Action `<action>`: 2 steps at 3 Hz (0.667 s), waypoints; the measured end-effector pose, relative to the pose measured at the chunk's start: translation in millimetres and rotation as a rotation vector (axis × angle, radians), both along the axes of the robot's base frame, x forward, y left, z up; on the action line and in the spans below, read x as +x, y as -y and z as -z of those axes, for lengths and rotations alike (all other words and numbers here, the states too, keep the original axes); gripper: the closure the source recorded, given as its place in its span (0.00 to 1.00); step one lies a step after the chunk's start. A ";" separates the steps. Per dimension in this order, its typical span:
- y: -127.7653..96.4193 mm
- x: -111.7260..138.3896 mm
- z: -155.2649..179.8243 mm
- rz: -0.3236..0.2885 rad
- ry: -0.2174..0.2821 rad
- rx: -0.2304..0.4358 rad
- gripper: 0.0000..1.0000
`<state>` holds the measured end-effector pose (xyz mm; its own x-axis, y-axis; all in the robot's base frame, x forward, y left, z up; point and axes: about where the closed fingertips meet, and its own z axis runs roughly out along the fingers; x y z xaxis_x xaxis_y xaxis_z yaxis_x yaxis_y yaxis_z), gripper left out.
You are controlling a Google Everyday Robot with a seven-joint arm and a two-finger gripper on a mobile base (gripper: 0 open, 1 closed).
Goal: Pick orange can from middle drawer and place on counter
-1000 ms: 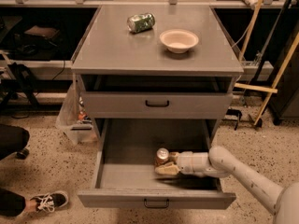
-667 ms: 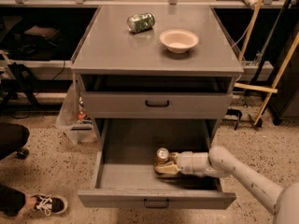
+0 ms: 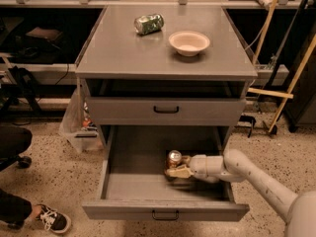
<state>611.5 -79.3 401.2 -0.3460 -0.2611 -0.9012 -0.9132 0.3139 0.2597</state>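
The orange can (image 3: pixel 174 158) stands upright in the open middle drawer (image 3: pixel 143 184), right of its middle. My gripper (image 3: pixel 177 172) reaches in from the right on a white arm (image 3: pixel 247 172) and is shut around the can's lower part. The can's silver top shows above the beige fingers (image 3: pixel 173 172). The counter (image 3: pixel 123 48) is the grey cabinet top above.
A green-and-silver can (image 3: pixel 148 23) lies on its side on the counter, with a beige bowl (image 3: pixel 189 42) to its right. The top drawer (image 3: pixel 166 110) is closed. A person's shoe (image 3: pixel 52 220) is at the lower left. Wooden poles (image 3: pixel 291 78) lean at right.
The gripper and the orange can have shifted together slightly up and back in the drawer. The person's leg and shoe have also moved.
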 end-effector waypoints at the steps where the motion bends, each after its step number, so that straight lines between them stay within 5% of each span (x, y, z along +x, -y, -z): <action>1: 27.5 15.8 -36.7 0.020 0.058 -0.010 1.00; 2: 72.1 14.1 -106.3 0.102 0.182 -0.162 1.00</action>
<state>625.6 -151.4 507.5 -0.2144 -0.3788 -0.9003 -0.9017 0.4311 0.0333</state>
